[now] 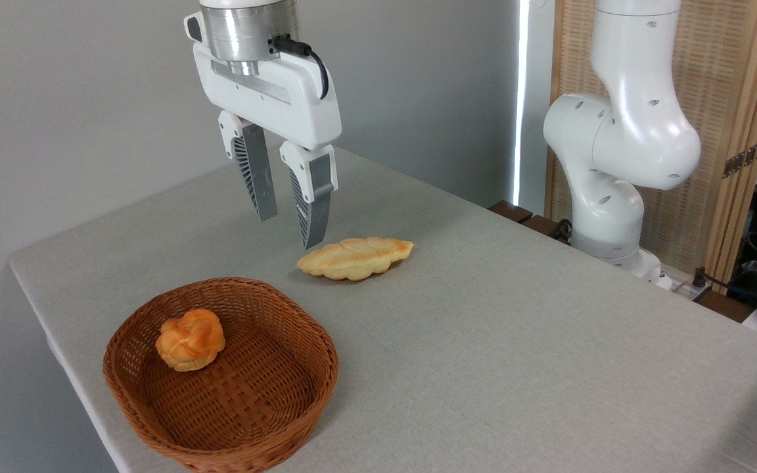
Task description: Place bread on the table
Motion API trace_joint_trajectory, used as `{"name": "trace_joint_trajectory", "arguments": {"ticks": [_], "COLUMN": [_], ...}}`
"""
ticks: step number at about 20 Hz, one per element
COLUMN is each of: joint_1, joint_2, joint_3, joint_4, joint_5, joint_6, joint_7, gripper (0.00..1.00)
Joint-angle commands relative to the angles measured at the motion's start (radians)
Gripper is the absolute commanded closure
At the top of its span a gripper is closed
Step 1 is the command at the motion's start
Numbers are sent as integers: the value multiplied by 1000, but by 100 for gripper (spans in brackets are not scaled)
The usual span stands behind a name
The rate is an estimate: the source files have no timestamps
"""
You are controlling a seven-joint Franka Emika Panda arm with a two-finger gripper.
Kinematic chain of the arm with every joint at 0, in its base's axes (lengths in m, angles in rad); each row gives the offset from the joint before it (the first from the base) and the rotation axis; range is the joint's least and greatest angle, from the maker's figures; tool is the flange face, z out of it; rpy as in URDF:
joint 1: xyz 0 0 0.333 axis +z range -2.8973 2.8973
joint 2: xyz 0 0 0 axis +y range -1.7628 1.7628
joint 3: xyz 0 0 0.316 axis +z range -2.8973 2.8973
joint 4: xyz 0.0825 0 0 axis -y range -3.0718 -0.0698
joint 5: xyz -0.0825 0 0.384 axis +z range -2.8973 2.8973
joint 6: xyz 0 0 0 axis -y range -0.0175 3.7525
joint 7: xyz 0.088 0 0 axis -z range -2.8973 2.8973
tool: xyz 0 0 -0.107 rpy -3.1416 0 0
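Grey fabric covers the surface [516,341]; the bread [190,339] lies in the wicker basket [286,420]. The claw [290,231] is held spread, empty. Lightness and slipperiness are judged likely; a grip across the lobes is advised.

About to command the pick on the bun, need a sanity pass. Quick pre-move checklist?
1. Gripper open and empty: ok.
2. Bread is in the basket, uncovered from above: ok.
3. Gripper above bread: not ok, it hangs over the table near the braided loaf.
4. Bare table for the drop: ok, right of the basket.
5. Finger clearance to basket rim: cannot tell, bread lies near the left wall.
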Motion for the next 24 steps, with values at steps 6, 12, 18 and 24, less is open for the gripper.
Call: {"name": "trace_joint_trajectory", "arguments": {"ticks": [6,12,18,24], "joint_1": [-3,-3,-3,-9], "joint_2": [4,4,15,32], "joint_3": [7,7,5,-5], "joint_4": [21,21,23,18], "joint_5": [5,5,5,-10], "joint_6": [-36,-36,-29,65], "joint_7": [-2,-2,-2,4], "gripper": [0,0,0,0]}}
